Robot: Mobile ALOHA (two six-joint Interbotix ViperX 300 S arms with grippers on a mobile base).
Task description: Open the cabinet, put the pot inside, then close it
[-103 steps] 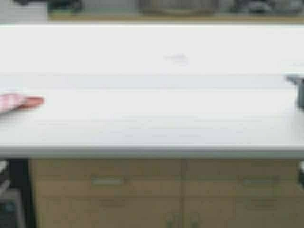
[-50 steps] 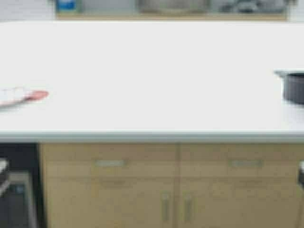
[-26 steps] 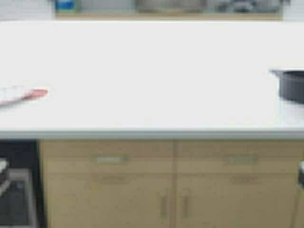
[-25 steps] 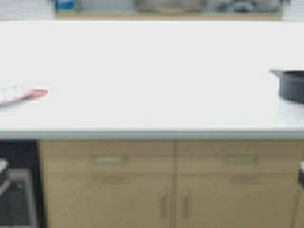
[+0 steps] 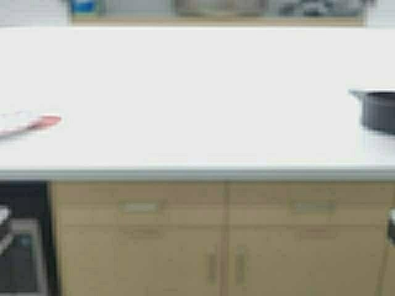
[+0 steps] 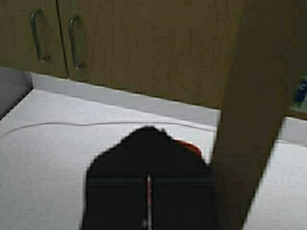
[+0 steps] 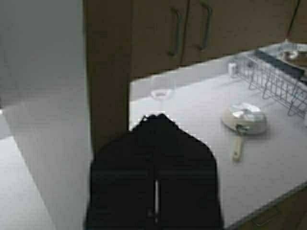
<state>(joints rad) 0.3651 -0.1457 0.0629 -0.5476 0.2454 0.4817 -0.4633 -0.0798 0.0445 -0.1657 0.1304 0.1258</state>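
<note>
The high view is soft and blurred throughout, the white table (image 5: 197, 98) glaring bright and nearly featureless. Both wrist views are dimmer, each dark end effector (image 6: 147, 191) a blurred silhouette.

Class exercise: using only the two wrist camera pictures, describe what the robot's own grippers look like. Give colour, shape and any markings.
Both look alike. The left gripper is a matt black block tapering to a blunt peak, with a thin pale seam down its middle. The right gripper has the same black peaked shape and pale central seam. No cables or labels show.
</note>
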